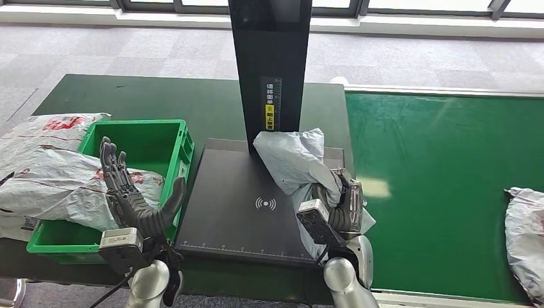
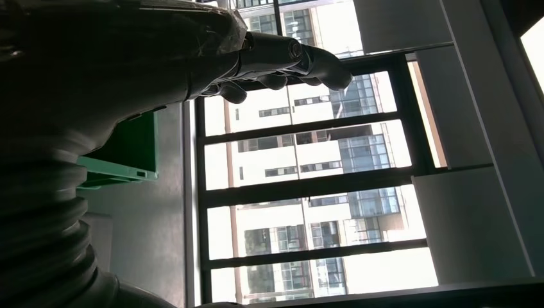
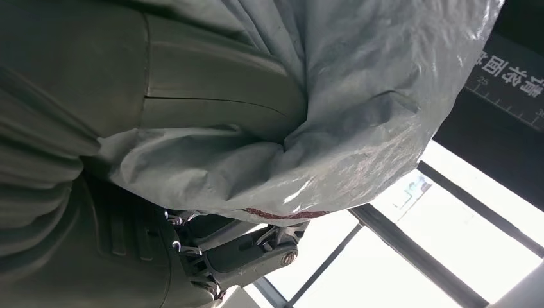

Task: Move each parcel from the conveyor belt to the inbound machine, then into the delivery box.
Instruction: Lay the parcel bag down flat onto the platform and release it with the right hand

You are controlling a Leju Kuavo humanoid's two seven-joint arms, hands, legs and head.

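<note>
My right hand grips a grey plastic parcel and holds it raised over the right side of the black inbound machine's platform. Up close in the right wrist view, that parcel bunches over the hand. My left hand is raised, empty, with fingers spread, over the green delivery box. The left wrist view shows the left hand holding nothing. A second grey parcel lies on the green conveyor belt at the far right.
The machine's black post rises behind the platform, close to the held parcel. Grey parcels with red print partly fill the box and spill over its left rim. The dark table extends behind the box.
</note>
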